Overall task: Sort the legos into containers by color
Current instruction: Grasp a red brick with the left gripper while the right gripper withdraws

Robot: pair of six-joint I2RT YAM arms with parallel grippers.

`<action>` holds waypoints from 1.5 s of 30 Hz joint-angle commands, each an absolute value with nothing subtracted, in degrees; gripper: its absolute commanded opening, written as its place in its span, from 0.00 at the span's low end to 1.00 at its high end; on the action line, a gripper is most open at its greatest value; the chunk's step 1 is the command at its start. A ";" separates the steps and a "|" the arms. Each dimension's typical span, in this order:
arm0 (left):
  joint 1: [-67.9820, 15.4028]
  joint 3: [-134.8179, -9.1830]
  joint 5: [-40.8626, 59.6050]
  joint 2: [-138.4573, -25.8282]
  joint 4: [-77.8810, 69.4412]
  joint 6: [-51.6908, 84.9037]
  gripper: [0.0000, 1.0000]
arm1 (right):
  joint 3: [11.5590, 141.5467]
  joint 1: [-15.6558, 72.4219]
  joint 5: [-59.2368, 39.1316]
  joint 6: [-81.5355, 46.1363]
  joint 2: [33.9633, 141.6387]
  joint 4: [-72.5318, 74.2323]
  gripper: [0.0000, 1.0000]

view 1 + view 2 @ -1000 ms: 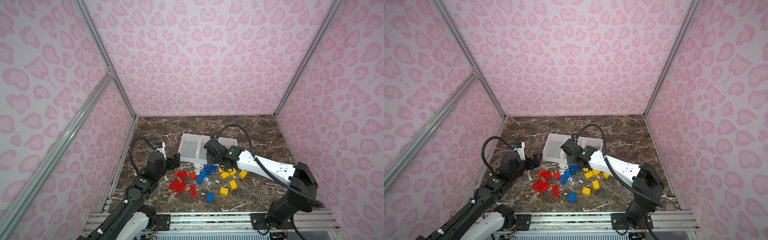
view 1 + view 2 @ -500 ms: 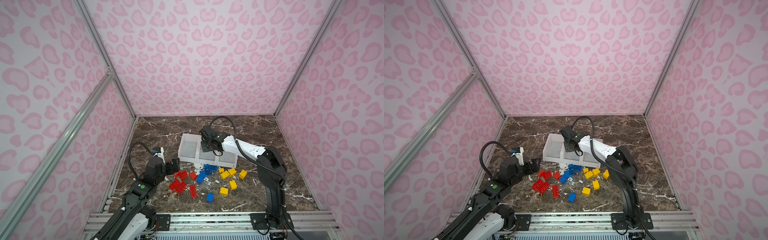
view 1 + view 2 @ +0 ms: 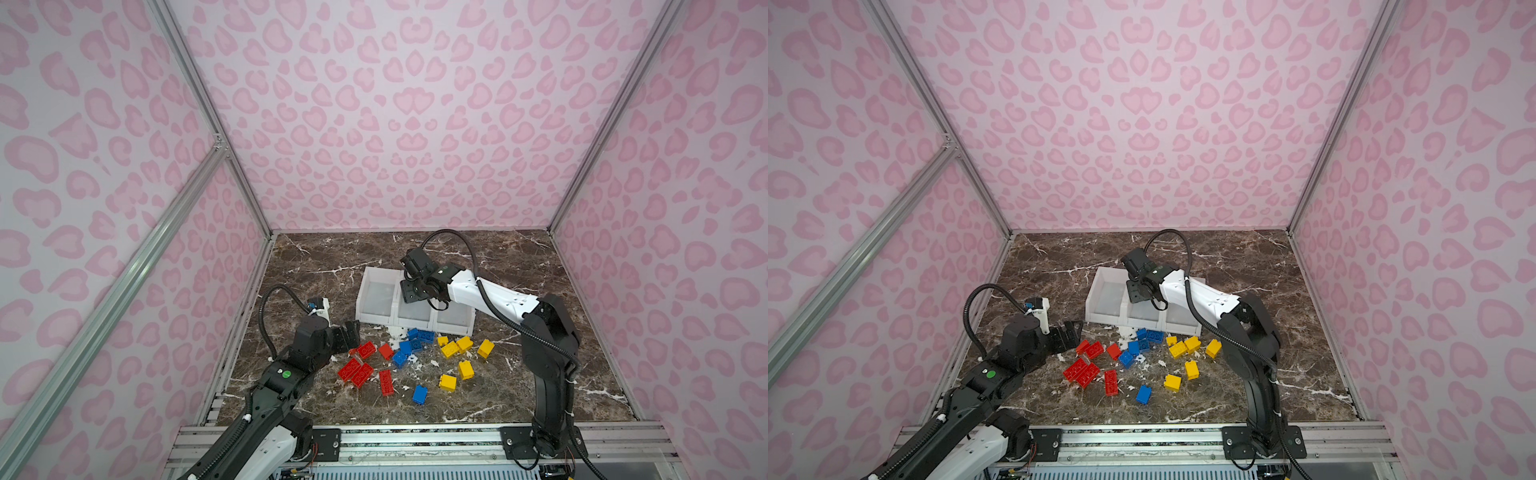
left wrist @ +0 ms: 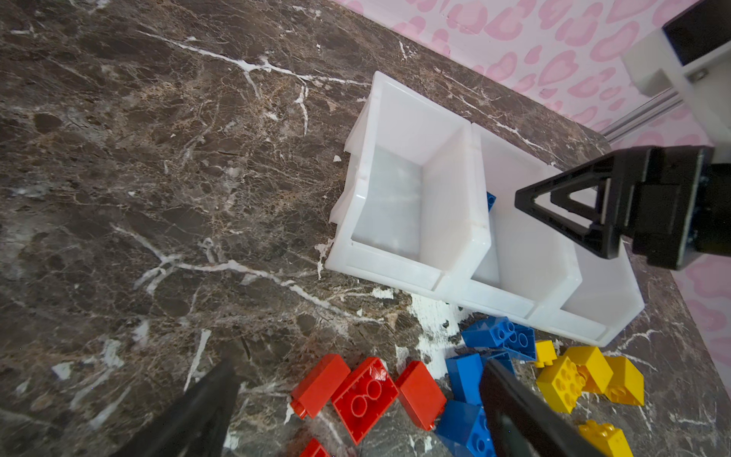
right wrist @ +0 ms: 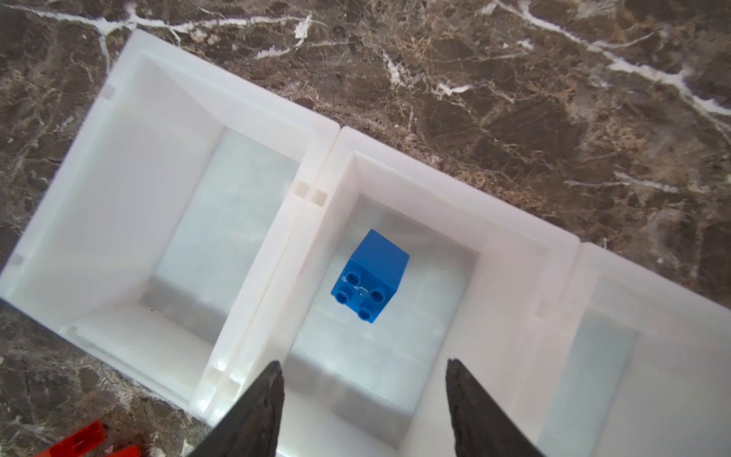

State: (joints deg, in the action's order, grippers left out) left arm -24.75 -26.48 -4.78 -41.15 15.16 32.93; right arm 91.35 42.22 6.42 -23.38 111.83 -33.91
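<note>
Here, left end effector (image 4: pixel 358 368), right end effector (image 5: pixel 364 363) both agape, blue lego (image 5: pixel 372 275) clear of container (image 5: pixel 510 285) walls.

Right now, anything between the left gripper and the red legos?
Nothing visible. The left gripper is open well above the table, with only open air between it and the red legos. Blue legos lie close against the reds, so a wide grasp could catch one.
</note>
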 commanded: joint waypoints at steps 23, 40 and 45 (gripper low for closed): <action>-37.88 -27.64 -19.78 -47.03 35.34 42.90 0.90 | 68.88 45.88 6.43 -30.22 91.62 -29.06 0.67; -38.53 -28.70 -16.10 -57.79 35.46 56.63 0.90 | 63.14 46.14 4.88 -31.39 88.95 -26.49 0.67; -39.61 -29.62 -16.16 -60.57 35.45 61.33 0.90 | 62.88 46.14 4.19 -30.26 88.74 -26.48 0.67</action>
State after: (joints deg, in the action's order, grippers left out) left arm -39.24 -28.73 -16.21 -59.72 34.65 55.96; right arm 63.18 46.11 4.78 -31.24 88.90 -27.31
